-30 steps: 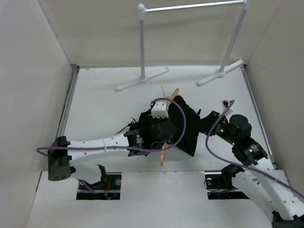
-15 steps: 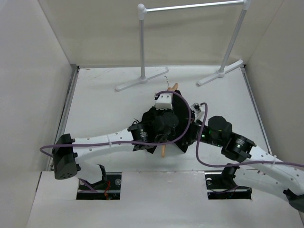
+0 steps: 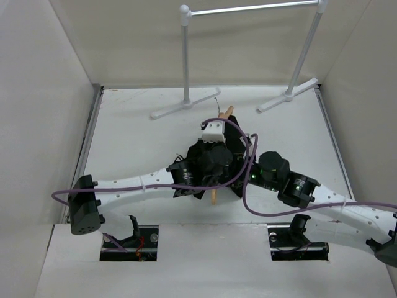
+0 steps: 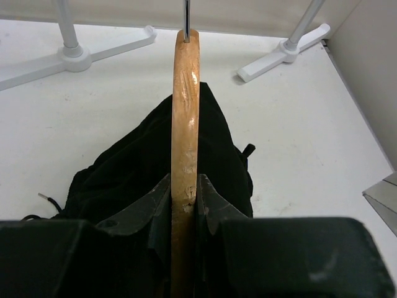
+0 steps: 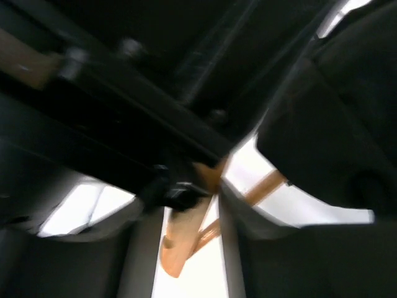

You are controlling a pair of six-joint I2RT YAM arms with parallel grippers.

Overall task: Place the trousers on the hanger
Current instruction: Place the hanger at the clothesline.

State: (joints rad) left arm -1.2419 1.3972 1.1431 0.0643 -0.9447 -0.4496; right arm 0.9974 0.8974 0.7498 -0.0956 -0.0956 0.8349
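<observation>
The tan wooden hanger (image 4: 185,105) stands on edge, and my left gripper (image 4: 185,194) is shut on its arm. In the top view the left gripper (image 3: 214,162) holds the hanger (image 3: 226,113) at the table's middle, with the hanger's lower end poking out below. The black trousers (image 3: 240,155) are bunched under and around the hanger and lie on both sides of it in the left wrist view (image 4: 118,167). My right gripper (image 3: 247,171) is close against them from the right. In its blurred wrist view the right gripper (image 5: 189,239) is open, with a hanger end (image 5: 180,248) between its fingers and the trousers (image 5: 335,124) to the right.
A silver-grey rail (image 3: 248,9) on white posts stands at the back, its feet (image 3: 185,104) on the table. Its feet also show in the left wrist view (image 4: 282,53). White walls close in the left, right and back. Purple cables loop over both wrists.
The right arm has swung left, up against the trousers and the left gripper. The left gripper shifted the hanger and bunched trousers a little toward the back, then held still.
</observation>
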